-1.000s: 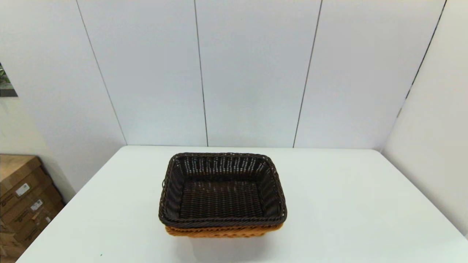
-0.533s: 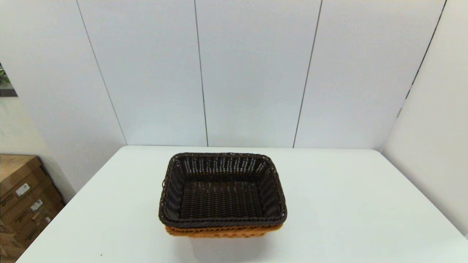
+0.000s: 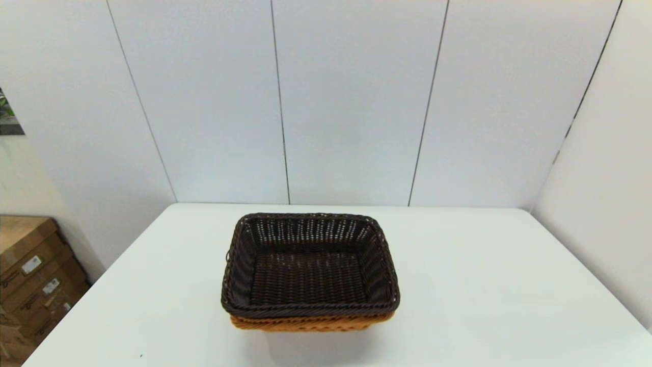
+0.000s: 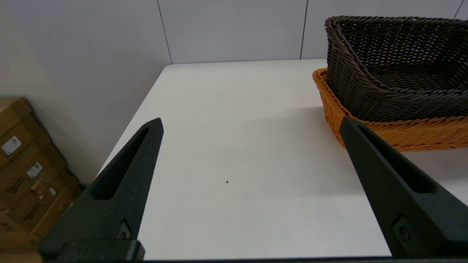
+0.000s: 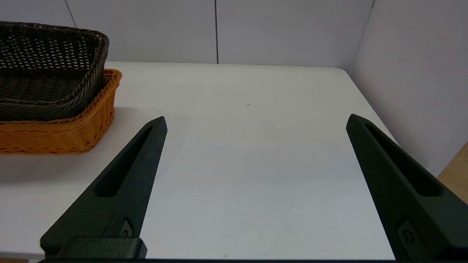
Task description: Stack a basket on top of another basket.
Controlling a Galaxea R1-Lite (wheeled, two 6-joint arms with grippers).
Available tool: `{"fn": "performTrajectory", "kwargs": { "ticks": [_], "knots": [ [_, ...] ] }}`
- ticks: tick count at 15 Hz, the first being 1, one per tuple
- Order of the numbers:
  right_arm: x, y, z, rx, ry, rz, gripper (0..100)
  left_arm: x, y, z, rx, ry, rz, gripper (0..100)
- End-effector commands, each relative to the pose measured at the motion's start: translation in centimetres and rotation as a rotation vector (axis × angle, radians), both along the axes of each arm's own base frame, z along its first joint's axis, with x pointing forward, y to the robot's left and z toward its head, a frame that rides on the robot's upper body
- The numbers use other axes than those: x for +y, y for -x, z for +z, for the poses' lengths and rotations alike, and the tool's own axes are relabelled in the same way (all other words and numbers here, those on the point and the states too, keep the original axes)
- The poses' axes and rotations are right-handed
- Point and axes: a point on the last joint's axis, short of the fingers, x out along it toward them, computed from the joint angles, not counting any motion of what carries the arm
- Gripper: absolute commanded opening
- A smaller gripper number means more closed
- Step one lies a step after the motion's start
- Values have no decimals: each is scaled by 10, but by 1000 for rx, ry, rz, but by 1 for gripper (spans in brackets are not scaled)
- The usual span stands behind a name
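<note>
- The white table [image 3: 484,285] looks the same as it did a second ago: nothing on it has moved.
- The dark brown basket [image 3: 309,265] sits nested in the orange basket [image 3: 310,323] at the table's middle, rims roughly parallel (only an orange strip shows beneath in the head view).
- The left gripper [image 4: 250,126] hangs back off the stack's left side, fingers spread wide, holding nothing.
- The right gripper [image 5: 256,122] mirrors it on the right, equally wide and empty.
- With nothing changing and both arms withdrawn, the stacking looks finished.
</note>
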Motion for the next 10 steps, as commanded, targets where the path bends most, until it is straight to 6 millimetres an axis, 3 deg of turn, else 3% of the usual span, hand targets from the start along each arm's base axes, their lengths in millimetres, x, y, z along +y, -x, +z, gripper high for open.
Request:
{"fn": "performTrajectory", "kwargs": {
  "ticks": [1, 10],
  "knots": [
    [0, 0, 0, 0, 0, 0, 100, 0, 0, 0, 1, 0, 1, 100],
    [0, 0, 0, 0, 0, 1, 100, 0, 0, 0, 1, 0, 1, 100]
  ]
}}
